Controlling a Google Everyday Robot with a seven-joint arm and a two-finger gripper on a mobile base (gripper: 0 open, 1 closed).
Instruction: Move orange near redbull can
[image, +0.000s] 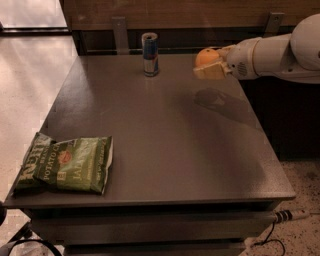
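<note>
A green bag of potato chips (67, 164) lies flat at the near left corner of the dark grey bench (170, 150), with its printed face up and its left end close to the left edge. The wide middle of the bench beyond it is bare.

About midway along the far edge, the redbull can (150, 54) stands upright, blue and silver with its silver top showing. It stands alone, touching nothing.

To the right of the can, with a stretch of bare bench between them, the orange (206, 55) hangs in the air over the far right corner, clear of the surface. The gripper (208, 64) holds it, its tan fingers (212, 73) clasped on the fruit from below and from the side, so that only the upper part of the peel shows. A soft shadow (216, 98) of fruit and gripper falls on the bench just beneath, near the right edge.

The robot's white arm (272, 52) reaches in level from the right, past the right edge of the bench. Below the near right corner, a cable (287, 216) with a striped end lies over the speckled floor.
</note>
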